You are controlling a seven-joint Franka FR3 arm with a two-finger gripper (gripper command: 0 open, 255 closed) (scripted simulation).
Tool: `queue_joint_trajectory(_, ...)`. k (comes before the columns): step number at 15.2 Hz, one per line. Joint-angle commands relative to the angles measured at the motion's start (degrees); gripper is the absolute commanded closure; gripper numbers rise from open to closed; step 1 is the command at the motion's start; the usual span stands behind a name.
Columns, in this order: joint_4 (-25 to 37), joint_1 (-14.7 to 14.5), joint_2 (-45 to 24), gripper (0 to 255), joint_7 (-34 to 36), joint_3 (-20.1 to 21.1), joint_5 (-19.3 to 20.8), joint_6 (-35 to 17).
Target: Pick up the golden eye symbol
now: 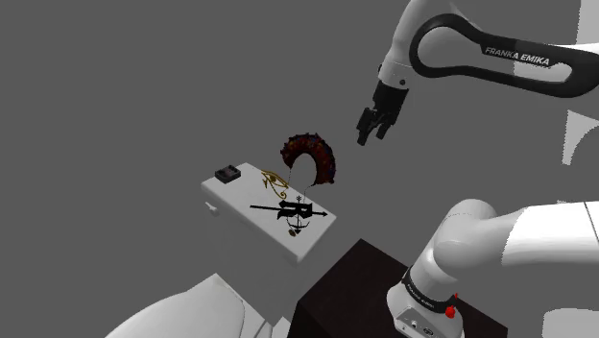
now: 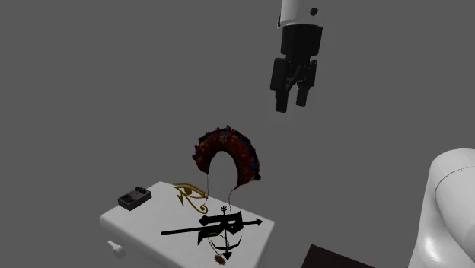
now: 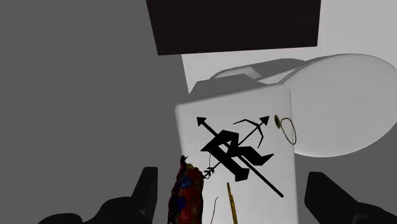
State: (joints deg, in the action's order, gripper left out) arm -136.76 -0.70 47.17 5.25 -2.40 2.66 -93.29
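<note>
One claw [image 1: 372,127] hangs high in the air, pointing down from the bent white arm [image 1: 480,58], and the wrist view shows me its two fingers [image 3: 145,189] standing wide apart. From left to right in the shoulder view, the white block [image 1: 288,245] carries a small dark box [image 1: 228,174], the golden eye symbol [image 1: 276,179] standing upright and a black arrow sign [image 1: 293,213], with a dark red arch [image 1: 312,154] behind. The eye lies well below the claw and to its left in both outside views; the wrist view adds the dark stand [image 3: 235,25] beyond the block.

Golden eye symbol [image 1: 276,180] on white block [image 1: 233,198]
</note>
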Motion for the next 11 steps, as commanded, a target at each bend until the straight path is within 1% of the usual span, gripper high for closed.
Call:
queue_joint_trajectory(1, 0.0, 0.0, 0.0, 0, 0.0, 0.0, 0.0, 0.0)
queue_joint_trajectory(6, -3.1, -1.0, -6.8, 0, -1.5, -0.7, -0.1, -10.8)
queue_joint_trajectory(11, -4.0, -2.0, -15.4, 0, -3.1, -1.4, -0.5, -21.3)
